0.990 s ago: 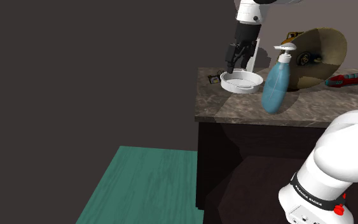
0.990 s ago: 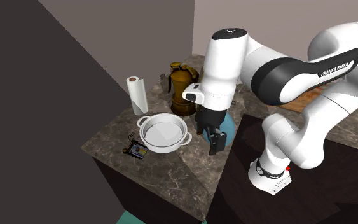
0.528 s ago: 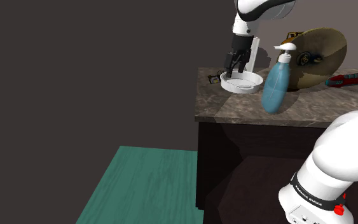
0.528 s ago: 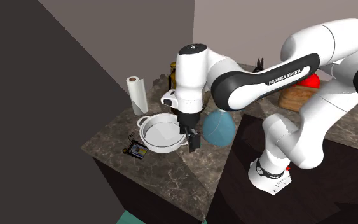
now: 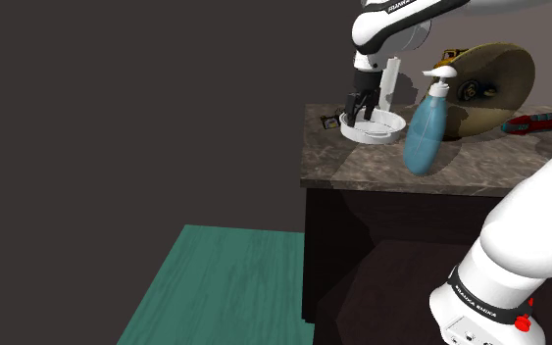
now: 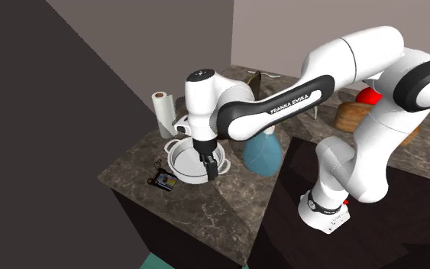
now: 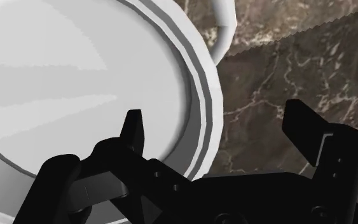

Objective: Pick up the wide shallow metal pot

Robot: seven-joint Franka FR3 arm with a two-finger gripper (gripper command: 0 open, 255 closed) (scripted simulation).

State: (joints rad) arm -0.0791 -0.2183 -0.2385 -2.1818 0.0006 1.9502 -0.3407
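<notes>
The wide shallow pot (image 6: 189,162), drawn plain white with two small side handles, sits flat on the marbled table (image 6: 205,208) near its corner. The gripper (image 6: 210,170) is down at the pot's near rim with its fingers wide apart and holding nothing. The approach looks finished. Closing on the rim and lifting are still to be done.

In the wrist view the gripper (image 7: 219,133) straddles the pot (image 7: 75,83): one finger hangs over the inside, the other outside over the bare table (image 7: 279,70). The exterior views do not resolve this. The second exterior view adds a paper towel roll (image 6: 163,113) behind the pot and a small dark gadget (image 6: 163,179) just beside it. The shoulder view sets a blue pump bottle (image 5: 426,125) near the pot (image 5: 373,126).
</notes>
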